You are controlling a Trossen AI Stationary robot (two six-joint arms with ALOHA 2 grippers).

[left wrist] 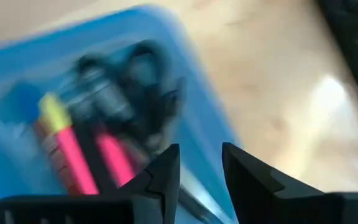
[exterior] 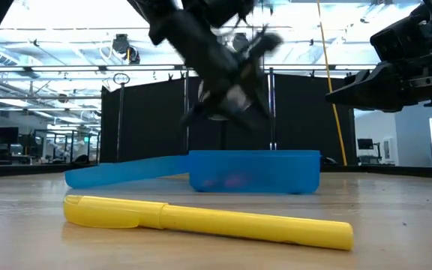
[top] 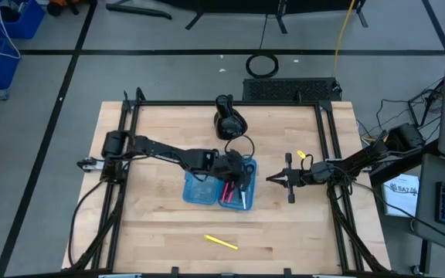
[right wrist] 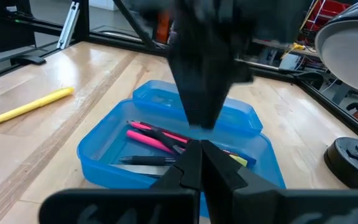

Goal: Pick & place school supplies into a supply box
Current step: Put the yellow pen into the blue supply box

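The wooden table carried the open blue supply box near its middle, both halves lying flat, the right half already holding pink pens, a black pen and black-handled scissors. A black rounded object sat beyond the box on the far side. The left gripper hung over the right half of the box, its fingers a narrow gap apart and holding nothing that showed. The right gripper waited just right of the box, its fingers pressed together and empty. One yellow marker lay alone on the near side of the table, well apart from the box, so the job looked mostly done with that piece left. A small yellow tag was fixed to the right arm's cable. The risk from here was a fingertip of the left gripper catching the box wall or the scissor handles and dragging the light box off its spot, or the round marker rolling out of a pinch.
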